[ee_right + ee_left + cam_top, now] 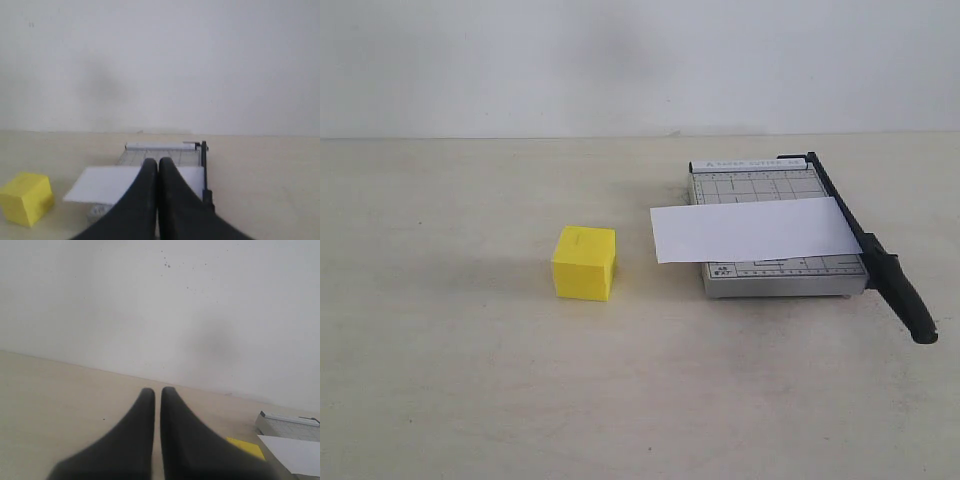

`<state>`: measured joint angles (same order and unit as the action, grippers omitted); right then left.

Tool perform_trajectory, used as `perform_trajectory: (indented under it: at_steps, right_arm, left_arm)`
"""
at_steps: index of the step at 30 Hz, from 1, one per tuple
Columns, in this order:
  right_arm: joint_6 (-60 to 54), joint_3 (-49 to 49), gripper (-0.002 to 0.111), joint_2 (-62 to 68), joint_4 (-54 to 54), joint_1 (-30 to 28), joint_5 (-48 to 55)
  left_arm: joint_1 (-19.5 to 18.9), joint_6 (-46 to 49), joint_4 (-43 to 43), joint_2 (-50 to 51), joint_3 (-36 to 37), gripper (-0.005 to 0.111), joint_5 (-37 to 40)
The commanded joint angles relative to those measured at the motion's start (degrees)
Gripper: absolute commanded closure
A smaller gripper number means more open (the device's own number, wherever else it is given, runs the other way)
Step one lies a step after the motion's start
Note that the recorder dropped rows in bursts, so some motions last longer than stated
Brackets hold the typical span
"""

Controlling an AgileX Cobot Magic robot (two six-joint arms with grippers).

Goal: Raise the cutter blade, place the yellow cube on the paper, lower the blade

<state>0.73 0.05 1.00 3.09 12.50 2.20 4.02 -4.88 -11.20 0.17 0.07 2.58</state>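
The yellow cube (584, 263) sits on the table left of the grey trimmer base (775, 280). A white paper (752, 229) lies across the base and overhangs its left side. The cutter blade (865, 242) lies lowered along the base's right edge, its thick handle (909, 298) sticking out toward the front. Neither gripper appears in the exterior view. My left gripper (158, 390) is shut and empty, with the cube's corner (246, 447) and the paper (295, 454) off to one side. My right gripper (158, 161) is shut and empty, pointing at the paper (102, 184) and blade (204, 172); the cube (27, 198) is beside it.
The light wooden table (450, 380) stretches around the trimmer and cube. A plain white wall (620, 60) stands behind the table's far edge.
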Motion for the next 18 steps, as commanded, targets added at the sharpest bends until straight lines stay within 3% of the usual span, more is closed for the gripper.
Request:
perform_trajectory:
  at_steps: [1,6,11,14,18]
  right_arm:
    - [10.2,-0.1,0.109,-0.4,1.3,0.1,-9.4]
    - [12.1,-0.1,0.109,-0.4,1.3,0.1,-16.4]
    - [14.2,-0.1,0.106,-0.4,3.0,0.1,-13.6]
    - [15.0,-1.7,0.095,-0.4,4.5,0.1,-6.9]
    - [14.4,-4.6,0.062,-0.2,4.5,0.1,-0.1]
  left_arm:
    - [-0.1,0.2,-0.2,-0.2,-0.1,0.102,-0.8]
    - [-0.1,0.2,-0.2,-0.2,-0.1,0.102,-0.8]
    - [-0.1,0.2,-0.2,-0.2,-0.1,0.102,-0.8]
    - [-0.1,0.2,-0.2,-0.2,-0.1,0.102,-0.8]
    - [-0.1,0.2,-0.2,-0.2,-0.1,0.102,-0.8]
